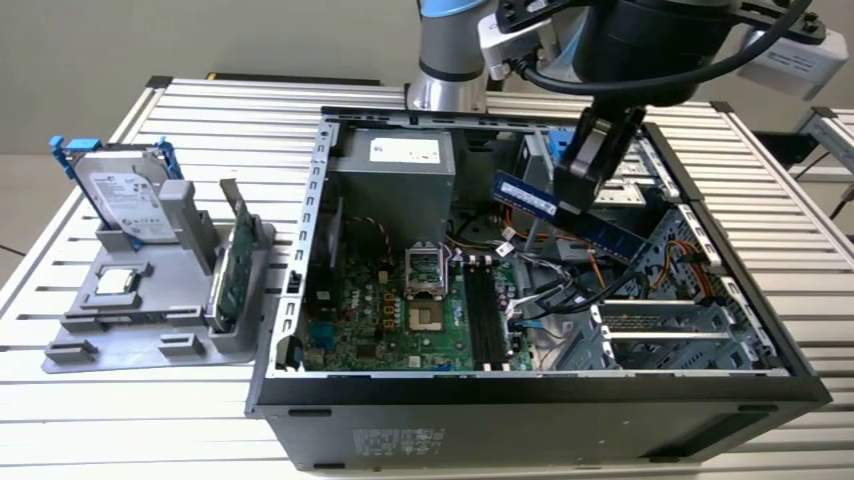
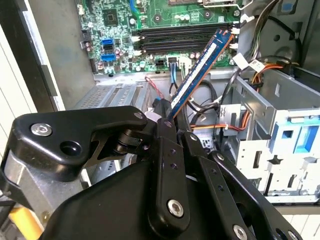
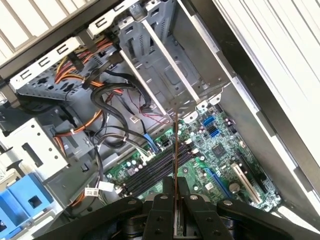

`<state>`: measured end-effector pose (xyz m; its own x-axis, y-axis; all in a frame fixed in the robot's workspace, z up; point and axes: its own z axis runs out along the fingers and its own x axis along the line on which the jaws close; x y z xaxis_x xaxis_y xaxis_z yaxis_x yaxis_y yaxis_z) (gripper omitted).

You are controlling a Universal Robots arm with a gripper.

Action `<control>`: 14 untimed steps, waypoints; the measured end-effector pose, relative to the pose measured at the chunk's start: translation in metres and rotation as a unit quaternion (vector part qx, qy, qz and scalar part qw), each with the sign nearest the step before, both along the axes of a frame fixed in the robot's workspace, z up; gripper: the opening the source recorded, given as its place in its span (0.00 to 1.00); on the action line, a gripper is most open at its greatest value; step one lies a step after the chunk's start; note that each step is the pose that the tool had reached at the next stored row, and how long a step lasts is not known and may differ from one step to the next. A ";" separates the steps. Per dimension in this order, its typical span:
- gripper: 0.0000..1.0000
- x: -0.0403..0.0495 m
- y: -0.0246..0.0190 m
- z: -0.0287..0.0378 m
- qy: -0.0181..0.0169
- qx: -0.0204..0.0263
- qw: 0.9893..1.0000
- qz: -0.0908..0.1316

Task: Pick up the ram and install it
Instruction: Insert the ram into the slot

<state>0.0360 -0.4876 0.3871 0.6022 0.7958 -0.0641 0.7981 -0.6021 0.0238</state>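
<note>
Start at the gripper: its jaws are clenched on the ram near its middle, and the blue stick projects from them, tilted, in free air. In the first wrist view you see the ram edge-on, as a thin line rising from between the jaws.

Treat the pick-up as complete and the installation as not yet done. Beyond the stick, the black memory slots on the motherboard appear empty, and the ram touches none of them.

In the exterior view, the gripper holds the ram over the open computer case, at roughly 1 o'clock from the memory slots and apparently well above them. Judge the task about half done; seating the stick in a slot is what is left.

Farther off, at 9 o'clock from the case, a grey holder on the surface carries the hard drive and an expansion card.
</note>
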 end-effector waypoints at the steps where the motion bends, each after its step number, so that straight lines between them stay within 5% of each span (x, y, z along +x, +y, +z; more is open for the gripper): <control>1: 0.00 0.0000 0.0000 0.0000 0.000 0.000 1.000 -0.003; 14: 0.00 0.0000 0.0000 -0.0007 0.000 0.000 0.999 -0.038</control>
